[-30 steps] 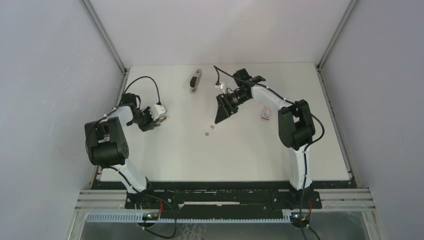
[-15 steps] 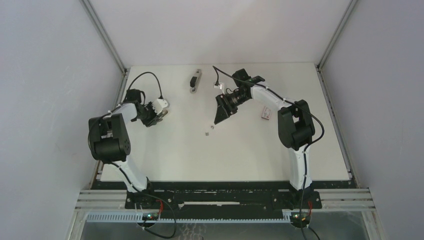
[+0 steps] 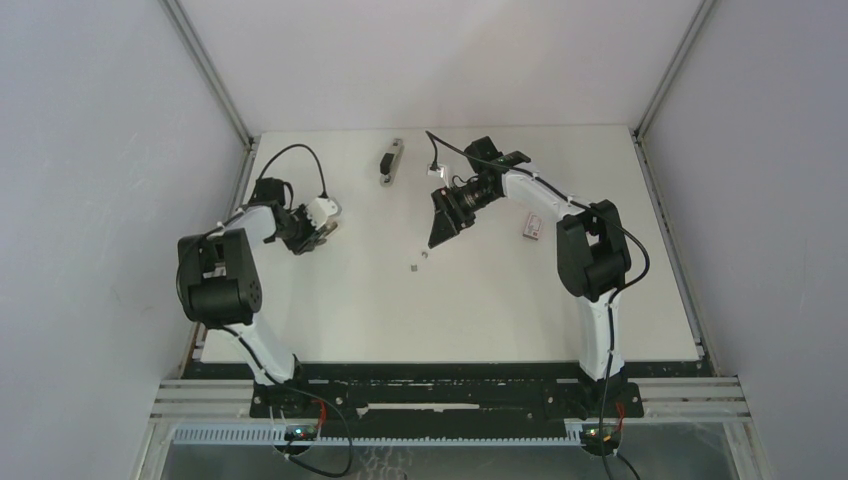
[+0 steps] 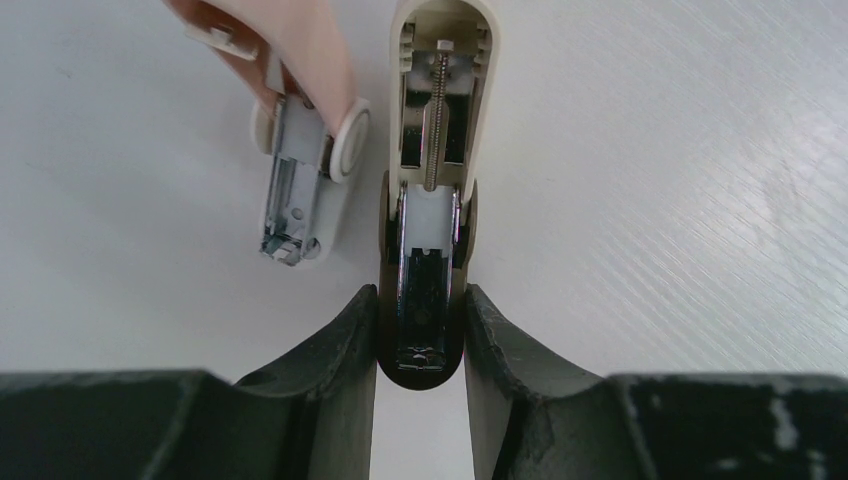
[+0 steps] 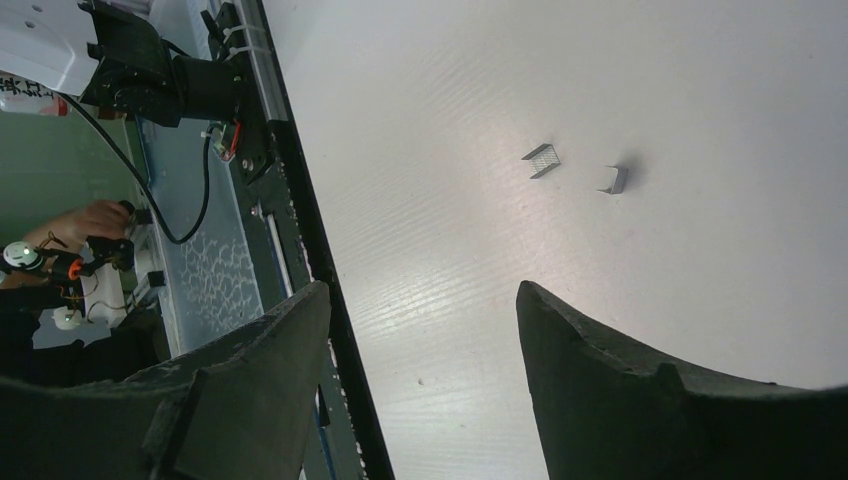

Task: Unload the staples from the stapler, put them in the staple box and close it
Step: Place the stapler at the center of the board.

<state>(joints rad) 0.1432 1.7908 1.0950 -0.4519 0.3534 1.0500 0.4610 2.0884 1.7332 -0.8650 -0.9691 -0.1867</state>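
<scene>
Nearest me, two staples (image 5: 541, 160) lie loose on the tabletop (image 3: 450, 310), near my spread, empty right pincer (image 5: 422, 295). My left pincer (image 4: 420, 295) pinches the opened stapler (image 4: 432, 120); I can't tell whether its magazine is emptied. A pink piece (image 4: 305, 130) sits beside it, and a dark grey hinged piece (image 3: 390, 160) lies farthest; nothing obstructs.
</scene>
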